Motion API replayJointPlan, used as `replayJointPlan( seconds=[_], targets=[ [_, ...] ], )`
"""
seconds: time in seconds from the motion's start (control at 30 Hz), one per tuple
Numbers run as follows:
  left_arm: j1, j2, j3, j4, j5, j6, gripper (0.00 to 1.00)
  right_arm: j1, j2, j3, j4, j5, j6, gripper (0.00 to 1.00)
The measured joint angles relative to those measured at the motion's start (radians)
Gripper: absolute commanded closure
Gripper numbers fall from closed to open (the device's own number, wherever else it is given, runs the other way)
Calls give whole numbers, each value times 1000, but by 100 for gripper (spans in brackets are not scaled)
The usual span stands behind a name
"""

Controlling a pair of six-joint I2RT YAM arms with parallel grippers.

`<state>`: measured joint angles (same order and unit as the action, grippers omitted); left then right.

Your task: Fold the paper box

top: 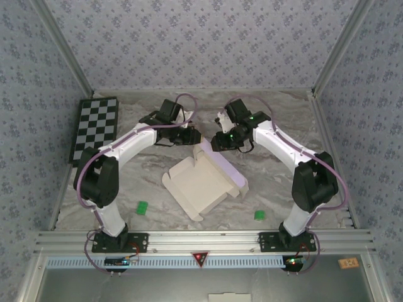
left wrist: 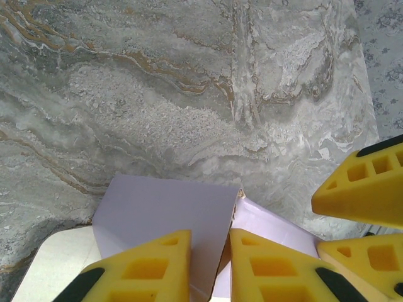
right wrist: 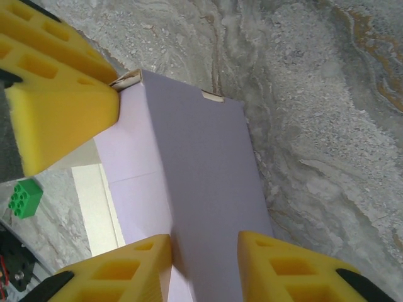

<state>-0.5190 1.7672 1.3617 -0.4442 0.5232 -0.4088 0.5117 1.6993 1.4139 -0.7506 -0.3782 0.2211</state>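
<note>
**Paper box** (top: pixel 201 185): part-folded, cream-white inside facing up, lavender outside. It lies at the middle of the table (top: pixel 277 119), with a lavender wall raised along its far-right side.

**Left tool** (left wrist: pixel 210 242): at the box's far corner. Its yellow fingers (left wrist: pixel 157 270) are nearly together, pinching an upright lavender flap.

**Right tool** (right wrist: pixel 204 238): just beside the left tool, over the raised wall. Its fingers stand partly apart with the lavender card between them. I cannot tell whether they press it.

**Checkerboard** (top: pixel 94 129): black-and-white, at the table's far left corner, well apart from the box.

**Green blocks**: two, toward the near edge. One (top: pixel 142 207) is left of the box and one (top: pixel 259 215) is right of it. Neither touches the box.
</note>
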Motion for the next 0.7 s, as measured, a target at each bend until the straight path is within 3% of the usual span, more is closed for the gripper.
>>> replayJointPlan(
  seconds=[0.17, 0.33, 0.7],
  targets=[
    [0, -10, -10, 4, -7, 0, 77, 0, -12, -29, 38, -31, 0, 76],
    [0, -33, -31, 5, -37, 5, 64, 0, -17, -40, 52, -40, 0, 77],
    [93, -181, -187, 40, -101, 32, 60, 4, -18, -41, 61, -34, 0, 77]
  ],
)
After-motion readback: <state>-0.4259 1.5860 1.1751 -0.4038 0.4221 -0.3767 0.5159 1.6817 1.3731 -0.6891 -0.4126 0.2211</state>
